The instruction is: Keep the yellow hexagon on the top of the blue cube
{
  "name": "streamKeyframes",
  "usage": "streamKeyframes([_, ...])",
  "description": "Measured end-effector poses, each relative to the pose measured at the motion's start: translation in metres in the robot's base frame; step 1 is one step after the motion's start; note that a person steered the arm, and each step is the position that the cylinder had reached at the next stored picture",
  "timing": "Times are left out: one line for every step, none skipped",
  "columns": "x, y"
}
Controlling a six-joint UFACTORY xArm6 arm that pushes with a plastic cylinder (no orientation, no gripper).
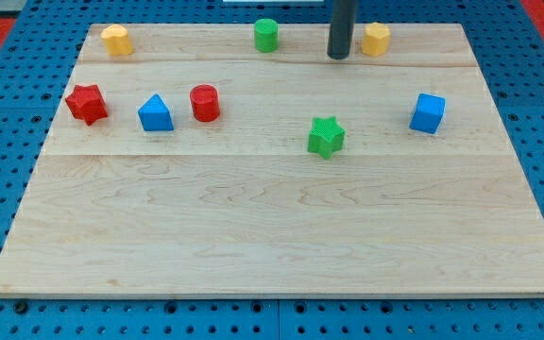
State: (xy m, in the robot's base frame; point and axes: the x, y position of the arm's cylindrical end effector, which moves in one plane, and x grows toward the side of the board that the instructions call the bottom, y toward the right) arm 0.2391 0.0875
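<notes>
Tip [338,56] down at the table's [253,236] far edge, about twelve o'clock on the board, and it sits just left of the yellow hexagon [376,39]. Near it, but I can't say it's touching; there looks to be a sliver of wood between us. My tool is a plain rod, nothing that opens or closes, and it carries nothing: it only shoves.

Why here? My read is that the hexagon needs to travel toward the view's right to stand above the blue cube [428,112], and a push from its left side is the way to send it there. The cube waits at roughly three o'clock on the board, well apart from the hexagon and lower in the view. The hexagon is already higher than the cube, so the gap to close is mostly sideways.

Elsewhere, nothing in my lane. Green cylinder [266,35] at eleven o'clock along the far edge, second yellow block [115,40] out at the ten o'clock corner. Over at nine: red star [86,103], blue triangle [155,113], red cylinder [204,102] in a loose row. Green star [326,136] sits near the centre, below me.

Risk as I judge it: an off-centre push spins the hexagon toward the far edge.
</notes>
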Motion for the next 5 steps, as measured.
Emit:
streamKeyframes([0.000,0.037])
streamKeyframes([0.001,0.045])
streamKeyframes([0.001,0.065])
streamKeyframes([0.003,0.073])
streamKeyframes([0.003,0.073])
